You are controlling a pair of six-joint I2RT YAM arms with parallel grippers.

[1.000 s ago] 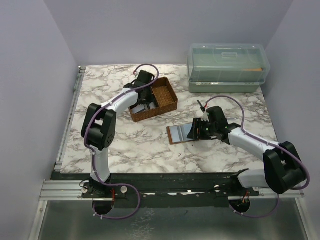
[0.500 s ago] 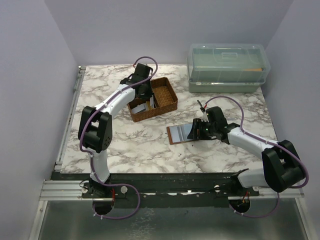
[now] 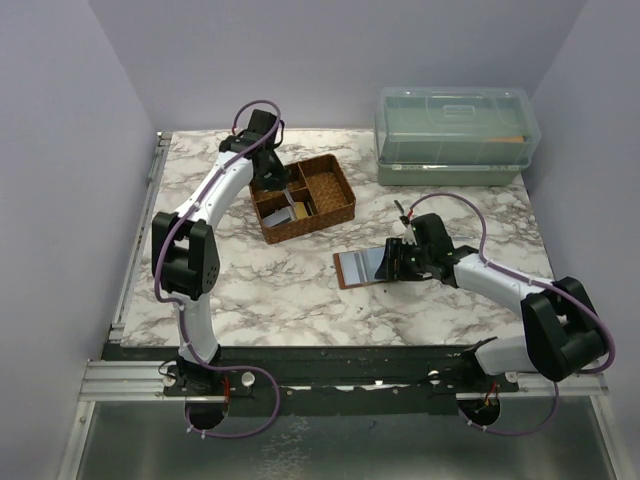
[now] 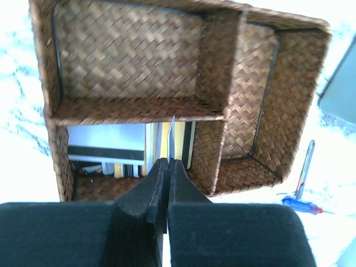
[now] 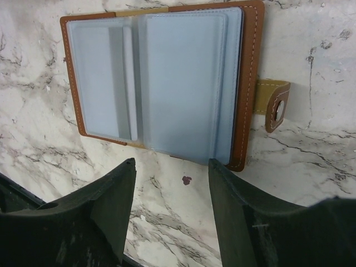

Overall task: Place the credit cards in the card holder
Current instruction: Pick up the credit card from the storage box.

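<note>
While the left gripper (image 4: 167, 167) hangs over the woven basket (image 3: 343, 187), I note its jaws clenched on a single card (image 4: 171, 133), held edge-on so that only a thin pale sliver shows past the fingertips

That card sits above the basket's near-left compartment, close to the inner divider. I cannot tell whether its lower edge touches anything

Remaining credit cards (image 4: 108, 147) lie flat in that same compartment: pale blue face, dark stripe, some yellow beneath

Card holder (image 5: 167, 83) lies spread open on the marble table (image 3: 300, 290), well apart from the basket, near the middle. Brown leather border, pale stitching, greyish clear pockets facing up, snap tab (image 5: 272, 103) sticking out to one side

Right gripper (image 5: 171, 178) is released, fingers spread wide with nothing between them, hovering just beside the holder's near edge. From the top view it sits at the holder's right side

Thin stick with a blue piece beside the basket is part of the right gripper's wrist and cable

Lidded plastic box (image 3: 455, 135) stands at the far right corner
</note>
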